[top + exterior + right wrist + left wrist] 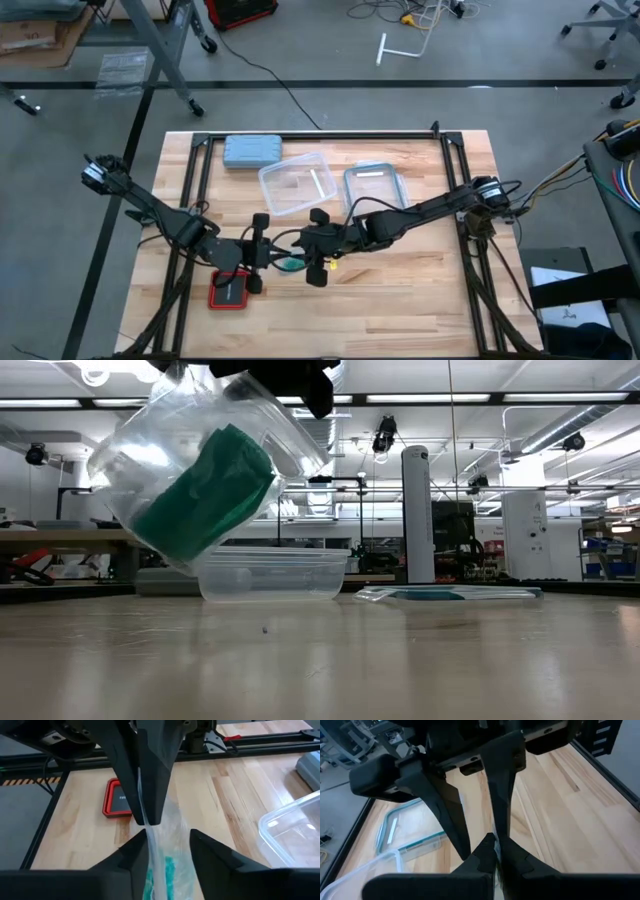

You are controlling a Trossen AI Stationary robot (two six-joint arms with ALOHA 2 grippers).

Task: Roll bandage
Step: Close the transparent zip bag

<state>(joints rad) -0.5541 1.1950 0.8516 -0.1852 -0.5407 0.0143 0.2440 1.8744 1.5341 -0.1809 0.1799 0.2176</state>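
- Above the front middle of the wooden surface, the bandage hangs inside a clear plastic bag, held up off the wood between the two claws.
- The bandage is a teal-green soft roll, tilted, pressed against the bag's lower side in the low view; the right wrist view shows only teal patches of it through the plastic.
- The left claw has its fingers pressed together on the thin edge of the bag.
- The right claw meets it tip to tip from the opposite side; its fingers stand a little apart with the bag's plastic running between them, and I cannot tell whether they pinch it.
- Behind them on the surface stand an open clear container, its blue-rimmed lid just beside it, and a grey-blue case near the back edge.
- A red-edged black pad lies beneath the left arm.
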